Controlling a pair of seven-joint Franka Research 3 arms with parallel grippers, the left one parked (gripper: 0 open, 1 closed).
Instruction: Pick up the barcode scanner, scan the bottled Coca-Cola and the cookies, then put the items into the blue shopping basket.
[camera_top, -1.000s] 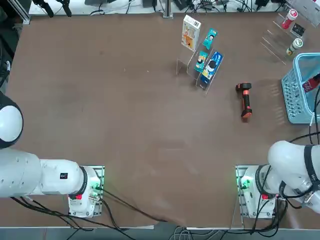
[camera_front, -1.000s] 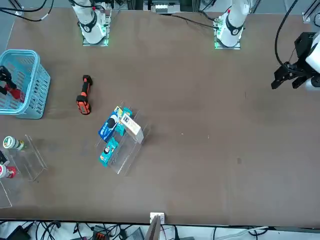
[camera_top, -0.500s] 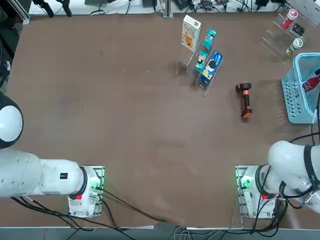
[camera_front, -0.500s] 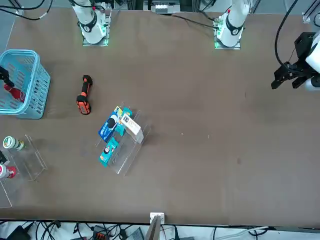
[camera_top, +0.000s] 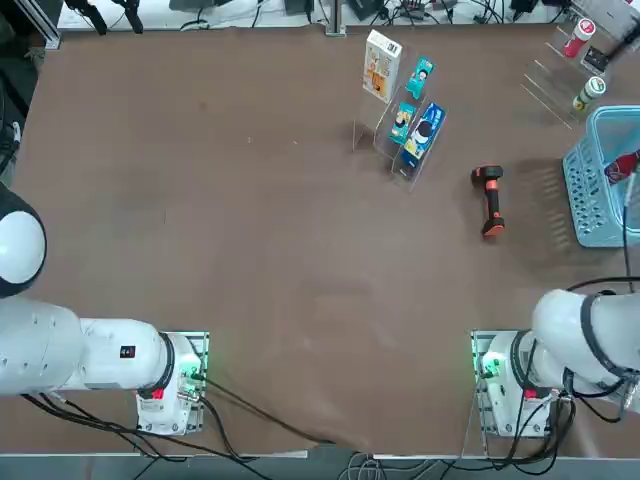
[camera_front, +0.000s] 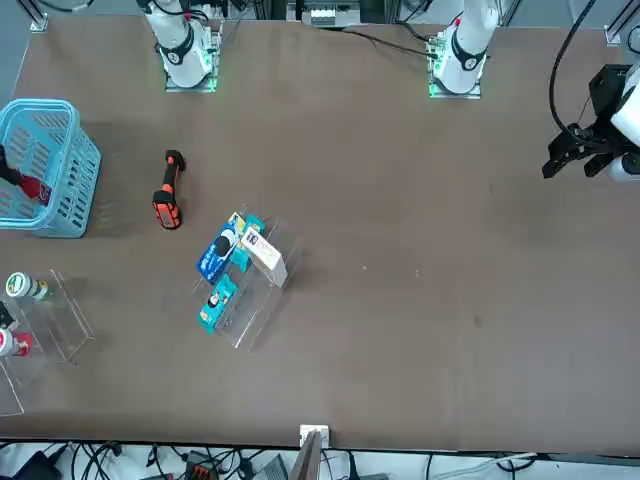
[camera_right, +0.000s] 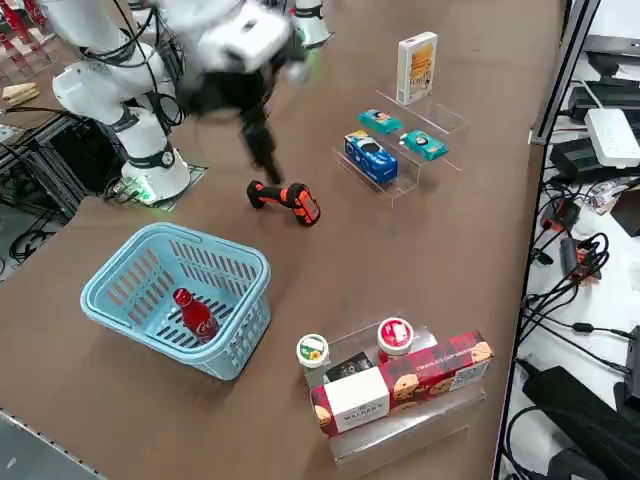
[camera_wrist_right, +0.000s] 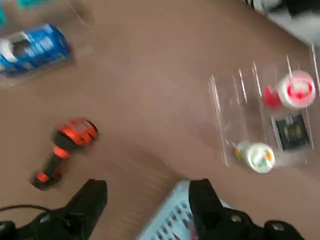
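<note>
- Top view: the scanner (camera_top: 489, 200) lies on the table (camera_top: 250, 250), between the clear rack holding the cookies (camera_top: 380, 66) and the basket (camera_top: 602, 180) at the right edge; the Coke (camera_top: 622, 166) is inside the basket.
- Front view: basket (camera_front: 45, 165) far left, scanner (camera_front: 168, 203) just right of it.
- Right side view: the Coke (camera_right: 195, 315) lies in the basket (camera_right: 180, 295); the right gripper (camera_right: 262, 150) hangs blurred above the scanner (camera_right: 285, 199).
- Right wrist view: the gripper (camera_wrist_right: 147, 200) is spread wide and empty, over the basket rim (camera_wrist_right: 170, 215).

Brown table (camera_top: 250, 250) under even light, black cables (camera_right: 575, 270) and a white box (camera_right: 612, 135) alongside.
</note>
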